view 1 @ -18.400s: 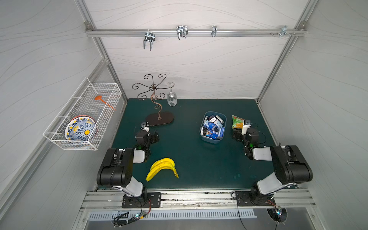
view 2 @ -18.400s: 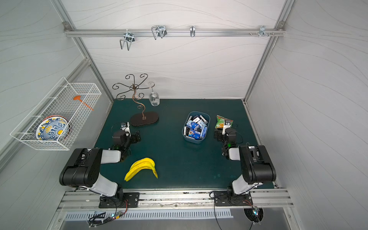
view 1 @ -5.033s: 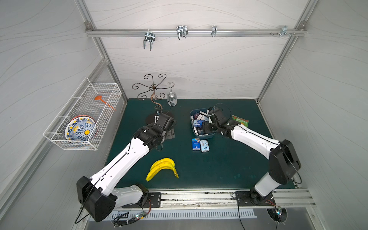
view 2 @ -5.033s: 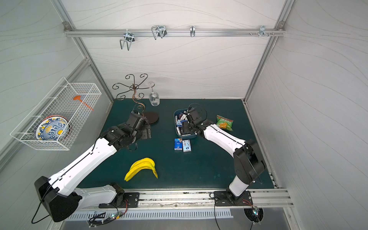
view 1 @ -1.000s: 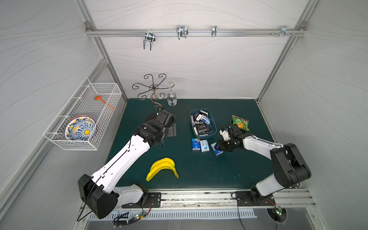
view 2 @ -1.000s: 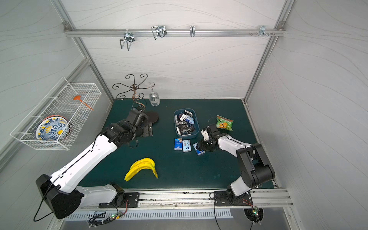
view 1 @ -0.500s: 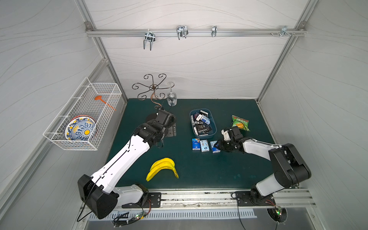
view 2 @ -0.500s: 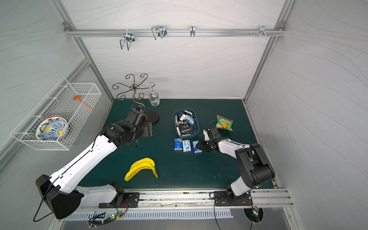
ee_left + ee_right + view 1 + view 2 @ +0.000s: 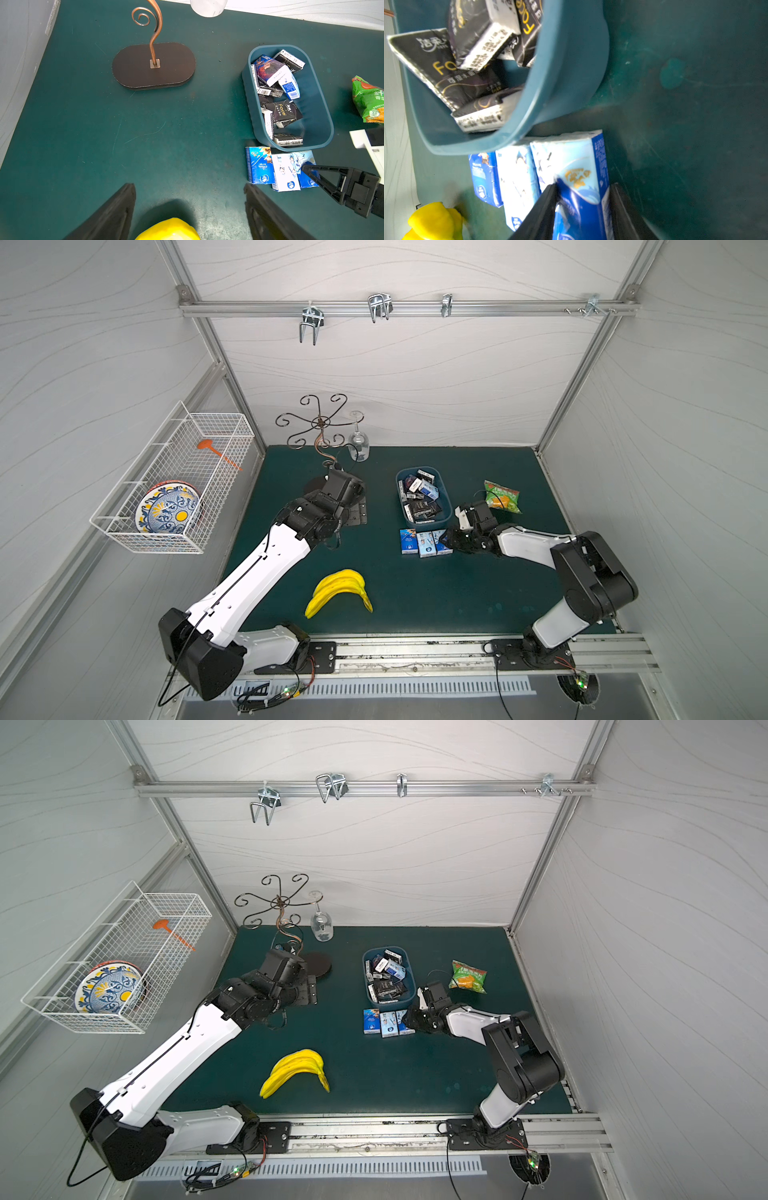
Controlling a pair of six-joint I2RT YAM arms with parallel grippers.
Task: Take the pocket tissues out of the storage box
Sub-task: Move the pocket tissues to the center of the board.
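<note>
Right claw [image 9: 584, 185] sits narrow astride the blue packet [image 9: 571, 158], lower centre, grip uncertain; a crooked retreat may drag it against the box [image 9: 571, 62].

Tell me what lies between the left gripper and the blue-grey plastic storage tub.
Nothing: only bare dark green mat separates the open left gripper from the blue-grey plastic tub, as both top views show.

Both top views high, looking down on whole table [image 9: 415, 593], wrist views close, sharing storage box [image 9: 318, 108]
</note>
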